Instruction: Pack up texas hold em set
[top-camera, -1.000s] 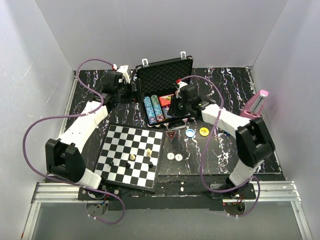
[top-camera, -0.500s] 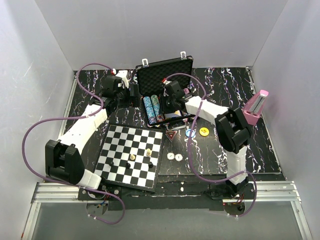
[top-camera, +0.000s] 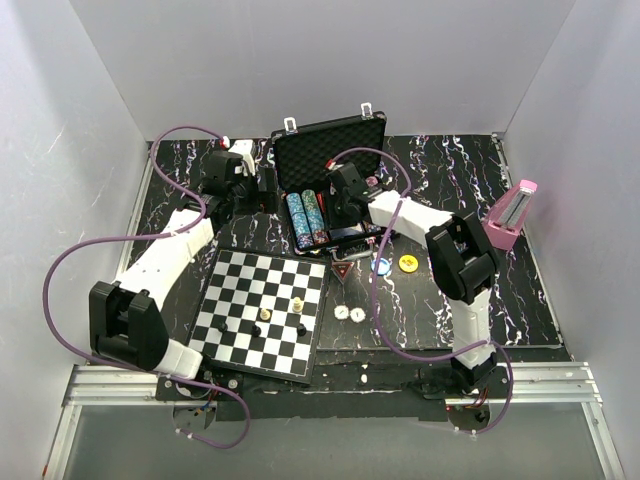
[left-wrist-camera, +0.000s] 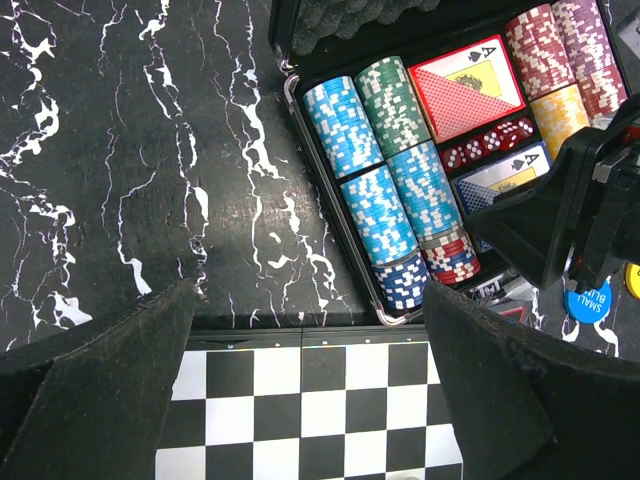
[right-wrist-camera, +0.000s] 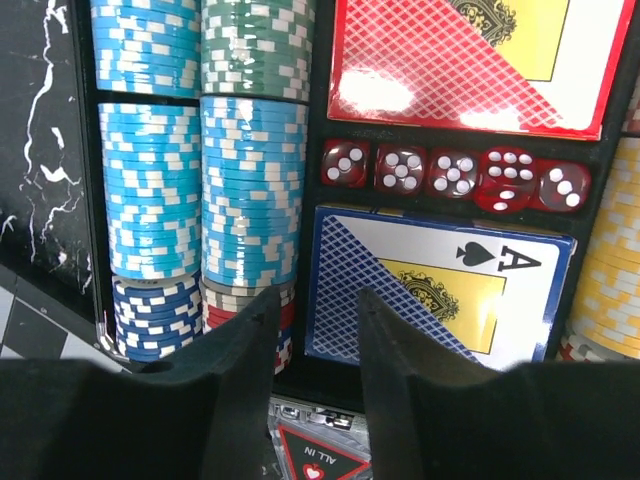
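**Case open, both end effectors empty**

Briefcase (top-camera: 330, 148) is seen open at the rear-centre of the bench (left-wrist-camera: 120, 150), just beyond the chessboard (top-camera: 262, 312). Chip rows (right-wrist-camera: 200, 190), red dice (right-wrist-camera: 455, 172) and card decks (right-wrist-camera: 430, 290) are seated in its tray. Right end effector (right-wrist-camera: 318, 300) is held over the tray's near edge, fingers slightly parted, nothing gripped. Left end effector (left-wrist-camera: 310, 300) is spread wide, empty, near the case's left corner. Round buttons (top-camera: 381, 266) are seen on the bench outside the case.
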